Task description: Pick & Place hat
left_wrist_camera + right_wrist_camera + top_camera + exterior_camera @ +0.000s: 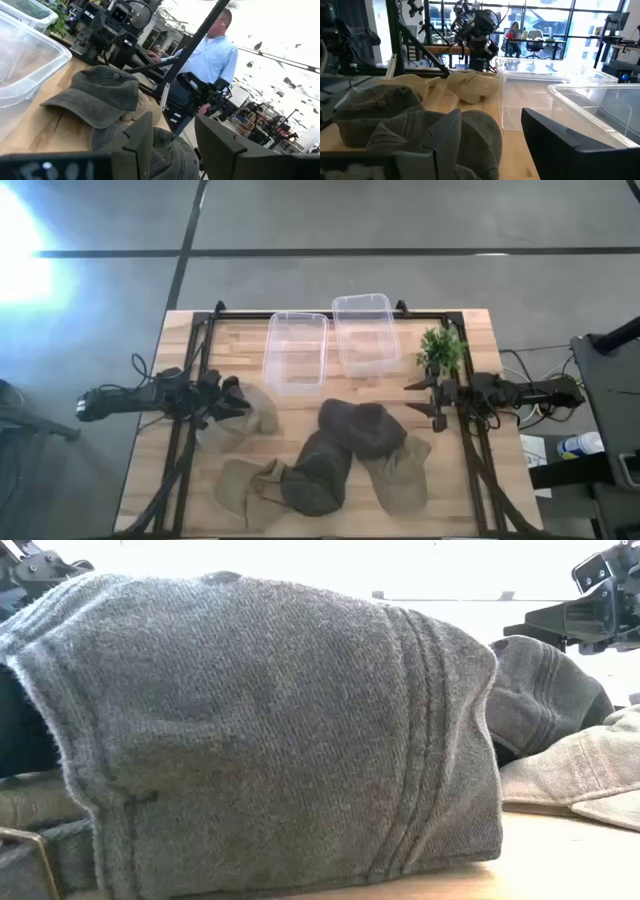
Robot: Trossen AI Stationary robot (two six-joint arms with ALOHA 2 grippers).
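At the table's near edge lie a tan hat (247, 488), a dark gray hat (318, 472) and a beige hat (402, 476), with a dark cap (362, 426) behind them. The left gripper (232, 402) hovers over another tan cap (243, 418) at the left, fingers apart, holding nothing. The right gripper (424, 397) waits at the right, jaws spread and empty, the dark cap just beside it. Beyond stand 2 clear bins (296, 351) and a small plant (441, 349).
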